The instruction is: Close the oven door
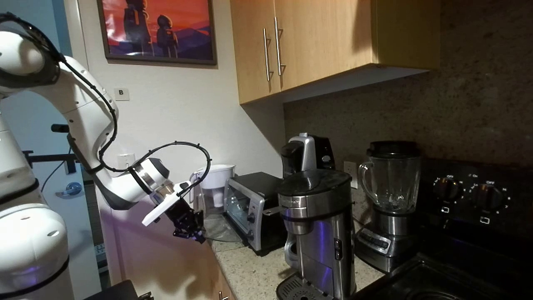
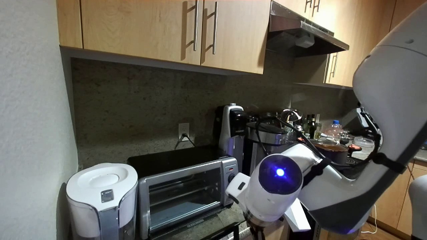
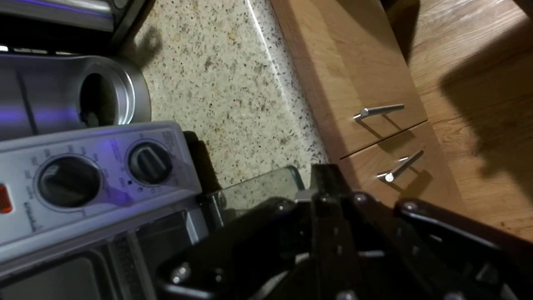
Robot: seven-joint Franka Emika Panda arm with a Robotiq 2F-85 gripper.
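The oven door (image 2: 206,230) is down: its glass panel lies lowered in front of the toaster oven (image 2: 176,160), above the speckled bench (image 3: 233,96) and out towards the front edge, so I can look straight into the chamber. In an exterior view a dark handle (image 2: 235,228) shows along the door's outer side.

The white arm (image 1: 89,100) bends over and points its black hand (image 3: 328,179) downward, close by that outer side. In the wrist view the two fingers meet in the middle, clenched. A rounded corner of the glass shows just beside their tips; whether they touch the door I cannot tell.

Two black knobs (image 3: 68,181) and a small red indicator (image 3: 5,199) sit on the oven's control panel (image 3: 104,146). A white-lidded water filter pitcher (image 2: 101,190) stands upright just beside one end of the oven. Near the other end is a steel coffee maker (image 1: 316,233), with a slim silver-and-black coffee machine (image 1: 307,152) further back. Beyond them a glass blender (image 1: 391,183) stands next to the black stove (image 1: 470,266). A black plug is pushed into the wall outlet (image 2: 183,129) above the oven, and pale wooden cabinets (image 2: 140,30) hang overhead. A framed print (image 1: 187,21) with red sky hangs on the white wall.
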